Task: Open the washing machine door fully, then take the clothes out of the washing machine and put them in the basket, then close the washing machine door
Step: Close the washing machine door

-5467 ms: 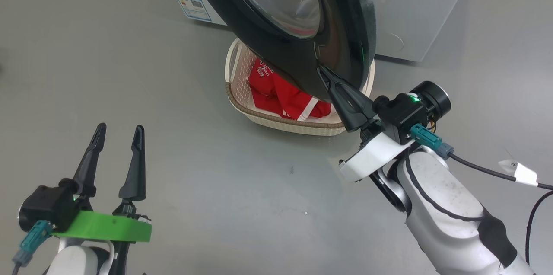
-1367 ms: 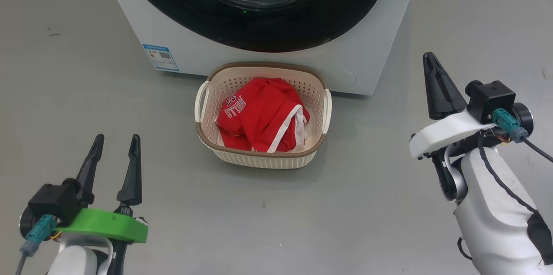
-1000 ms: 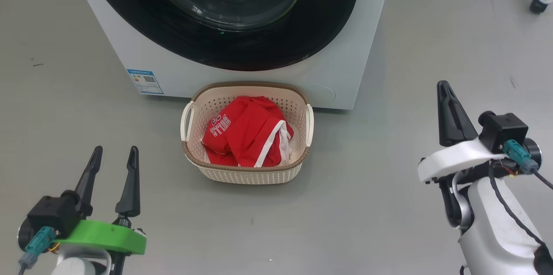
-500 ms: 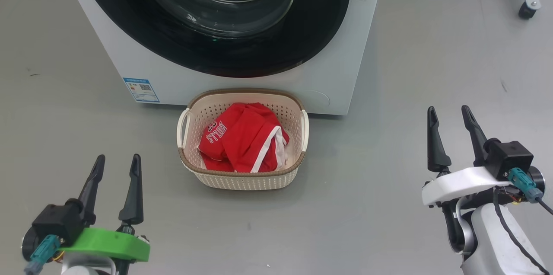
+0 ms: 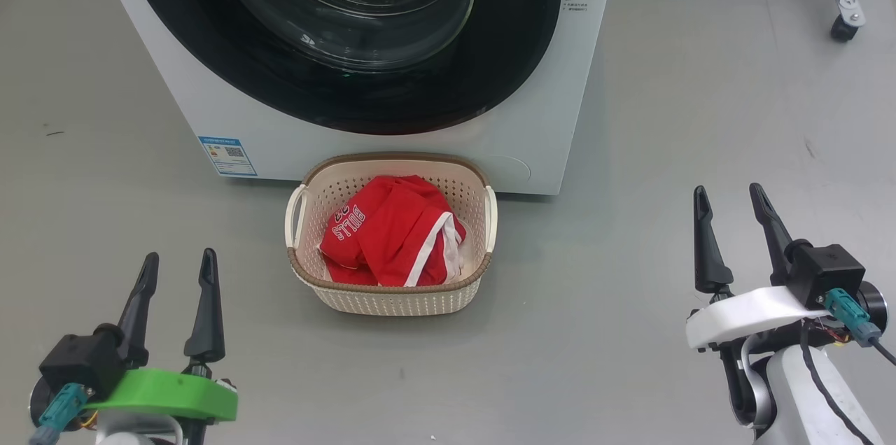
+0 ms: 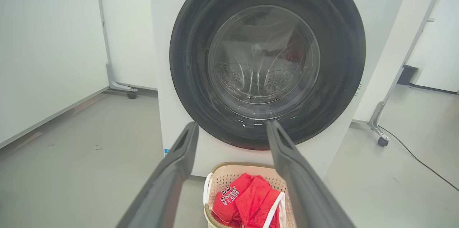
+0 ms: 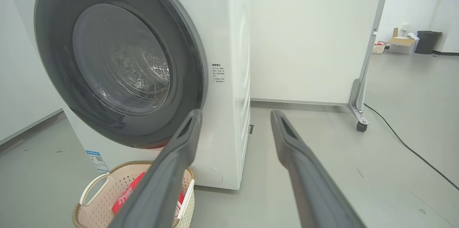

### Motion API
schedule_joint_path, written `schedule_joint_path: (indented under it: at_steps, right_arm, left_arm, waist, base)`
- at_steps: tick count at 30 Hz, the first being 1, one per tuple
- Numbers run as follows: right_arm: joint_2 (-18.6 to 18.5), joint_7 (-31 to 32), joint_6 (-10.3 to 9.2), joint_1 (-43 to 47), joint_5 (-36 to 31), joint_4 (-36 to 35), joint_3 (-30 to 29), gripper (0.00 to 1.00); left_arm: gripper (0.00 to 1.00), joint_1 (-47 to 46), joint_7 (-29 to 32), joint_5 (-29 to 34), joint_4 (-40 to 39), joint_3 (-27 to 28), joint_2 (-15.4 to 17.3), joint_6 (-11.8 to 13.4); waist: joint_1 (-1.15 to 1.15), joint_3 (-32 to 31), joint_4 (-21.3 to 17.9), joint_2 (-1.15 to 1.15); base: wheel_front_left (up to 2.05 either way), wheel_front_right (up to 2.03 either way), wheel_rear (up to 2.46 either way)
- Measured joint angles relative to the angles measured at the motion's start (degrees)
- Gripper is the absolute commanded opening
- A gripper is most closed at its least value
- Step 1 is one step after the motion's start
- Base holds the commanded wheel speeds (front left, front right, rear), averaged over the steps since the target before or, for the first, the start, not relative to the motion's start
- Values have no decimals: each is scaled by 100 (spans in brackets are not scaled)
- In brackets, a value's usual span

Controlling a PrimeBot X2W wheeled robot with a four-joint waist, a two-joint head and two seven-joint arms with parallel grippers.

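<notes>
The washing machine (image 5: 392,144) (image 6: 165,77) (image 7: 229,41) stands at the top of the head view, and its black-framed door (image 5: 343,32) (image 6: 267,59) (image 7: 120,63) lies shut against its front. On the floor right before it sits the cream basket (image 5: 392,294) (image 6: 233,172) (image 7: 96,208), holding the red clothes (image 5: 388,235) (image 6: 247,201) (image 7: 125,195) with "BULLS" lettering. My left gripper (image 5: 176,259) (image 6: 233,126) hovers open at the lower left, empty. Over at the lower right my right gripper (image 5: 728,192) (image 7: 235,113) is open too, with nothing between its fingers.
Grey floor spreads all around. A white panel on a castor foot (image 5: 840,29) (image 7: 360,126) stands to the right of the machine, and a black cable (image 7: 412,149) trails across the floor there. Another castor (image 6: 132,94) sits to the machine's left.
My right gripper opened from shut and rose slightly and moved nearer to me. The camera tilted, sliding the machine and basket down the picture. The door, swung open 5.5 seconds ago, is now shut.
</notes>
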Motion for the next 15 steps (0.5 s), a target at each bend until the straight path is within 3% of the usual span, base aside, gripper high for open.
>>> schedule_joint_path:
  at_steps: [15]
  right_arm:
    - [69, 0, -1, 163, -24, -145, -23, 100]
  left_arm:
    - [100, 122, 1, -80, 1, -307, 77, 0]
  waist:
    - [0, 42, -3, 0]
  base:
    - [0, 0, 0]
